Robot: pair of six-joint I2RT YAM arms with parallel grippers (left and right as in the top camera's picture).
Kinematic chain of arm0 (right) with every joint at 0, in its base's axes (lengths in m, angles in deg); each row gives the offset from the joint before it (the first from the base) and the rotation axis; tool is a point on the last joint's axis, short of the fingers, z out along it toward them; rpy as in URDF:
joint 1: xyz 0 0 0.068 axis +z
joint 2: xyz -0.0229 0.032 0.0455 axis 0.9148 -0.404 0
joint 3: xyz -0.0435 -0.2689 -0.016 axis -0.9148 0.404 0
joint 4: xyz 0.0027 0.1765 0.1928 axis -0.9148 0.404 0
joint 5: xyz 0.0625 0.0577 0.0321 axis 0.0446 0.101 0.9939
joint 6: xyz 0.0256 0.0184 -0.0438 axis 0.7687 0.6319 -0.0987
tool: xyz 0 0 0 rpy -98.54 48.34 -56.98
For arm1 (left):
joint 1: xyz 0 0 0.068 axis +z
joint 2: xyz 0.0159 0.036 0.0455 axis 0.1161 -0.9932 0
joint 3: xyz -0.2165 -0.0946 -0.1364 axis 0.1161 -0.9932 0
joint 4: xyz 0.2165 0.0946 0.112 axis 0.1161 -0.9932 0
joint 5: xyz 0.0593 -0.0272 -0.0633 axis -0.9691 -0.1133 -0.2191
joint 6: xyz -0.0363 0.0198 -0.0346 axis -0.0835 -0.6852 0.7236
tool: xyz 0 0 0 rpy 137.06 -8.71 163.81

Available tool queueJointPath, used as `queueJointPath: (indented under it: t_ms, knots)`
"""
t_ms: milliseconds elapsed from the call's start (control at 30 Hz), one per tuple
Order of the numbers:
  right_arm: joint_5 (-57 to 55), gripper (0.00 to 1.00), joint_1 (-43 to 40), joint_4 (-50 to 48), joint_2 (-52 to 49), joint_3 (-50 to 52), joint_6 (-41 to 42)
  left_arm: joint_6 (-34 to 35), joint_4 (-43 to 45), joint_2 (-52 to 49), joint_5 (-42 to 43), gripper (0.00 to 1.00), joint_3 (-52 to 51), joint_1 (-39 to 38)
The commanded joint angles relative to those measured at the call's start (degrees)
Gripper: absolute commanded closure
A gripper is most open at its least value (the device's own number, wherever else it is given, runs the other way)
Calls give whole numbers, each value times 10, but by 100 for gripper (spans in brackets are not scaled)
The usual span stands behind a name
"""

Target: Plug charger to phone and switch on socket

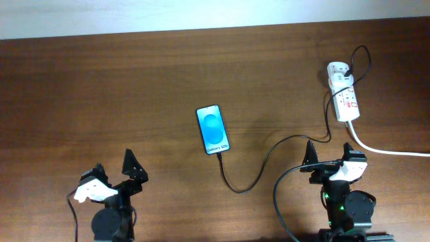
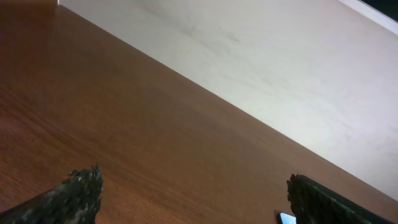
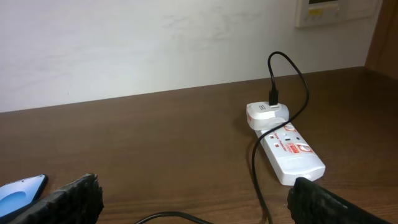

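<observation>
The phone (image 1: pixel 213 129) lies flat mid-table, its blue screen lit. The thin black charger cable (image 1: pixel 267 156) runs from the phone's bottom edge in a loop to a white adapter on the socket (image 1: pixel 344 95) at the far right. The cable tip touches the phone; I cannot tell whether it is seated. My left gripper (image 1: pixel 114 163) is open and empty at the near left. My right gripper (image 1: pixel 329 149) is open and empty, just short of the socket. In the right wrist view the socket (image 3: pixel 291 153), the cable (image 3: pixel 302 81) and a phone corner (image 3: pixel 22 189) show beyond the open fingers (image 3: pixel 196 199).
The socket's thick white cord (image 1: pixel 390 150) runs off the right edge, passing close to my right gripper. The left wrist view shows bare brown table (image 2: pixel 155 143), a pale wall behind it, open fingers (image 2: pixel 193 199) and a sliver of the phone (image 2: pixel 286 218).
</observation>
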Motion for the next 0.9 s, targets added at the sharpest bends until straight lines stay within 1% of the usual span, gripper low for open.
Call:
queueJointPath:
  t_ms: [0, 300, 333, 367, 400, 467, 567, 600, 667, 867]
  knots:
    - [5, 2, 4, -1, 7, 6, -5, 3, -1, 1, 2, 1, -3, -1]
    - [5, 1, 4, -1, 7, 6, -5, 3, 0, 8, 2, 1, -3, -7]
    - [5, 1, 4, -2, 7, 6, -5, -21, -2, 10, -6, 1, -3, -7]
    - [5, 1, 4, -1, 7, 6, -5, -70, 10, 10, -13, 1, -7, -7]
    - [5, 2, 4, -1, 7, 6, -5, -124, 46, 10, -8, 1, -21, -7]
    - [5, 1, 4, -1, 7, 6, -5, -224, 44, 10, 56, 1, -24, -8]
    - [5, 1, 4, -1, 7, 6, -5, -353, 36, 10, 129, 1, -24, -7]
    - [5, 1, 4, -1, 7, 6, -5, -380, 34, 10, 144, 1, -24, -7]
    - [5, 1, 4, -1, 7, 6, -5, -397, 32, 10, 153, 1, -24, -7]
    - [5, 1, 4, -1, 7, 6, -5, -396, 32, 10, 153, 1, -24, -7]
